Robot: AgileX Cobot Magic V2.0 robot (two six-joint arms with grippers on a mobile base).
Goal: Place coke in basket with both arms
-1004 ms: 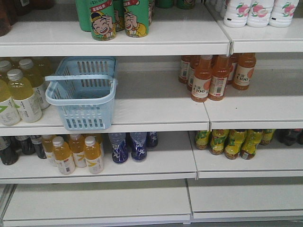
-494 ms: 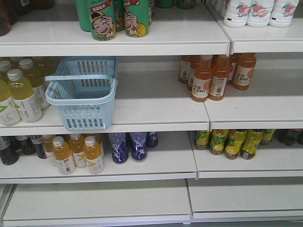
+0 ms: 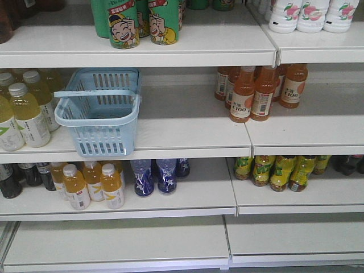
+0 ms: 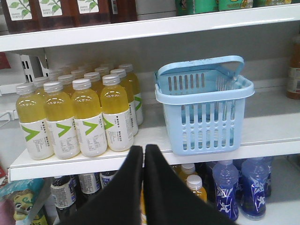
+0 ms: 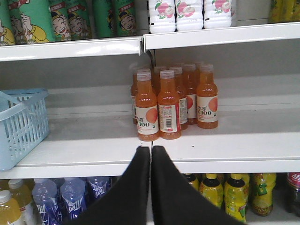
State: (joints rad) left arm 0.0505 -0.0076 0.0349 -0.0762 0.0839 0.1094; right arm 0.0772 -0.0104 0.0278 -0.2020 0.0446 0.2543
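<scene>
The coke [image 5: 294, 180] is standing below-right of the right gripper [image 5: 151, 149], half out of frame.
Both grippers are sitting pinched shut, empty; the basket [image 4: 206, 95] is standing above-right of the left gripper [image 4: 143, 149].
</scene>
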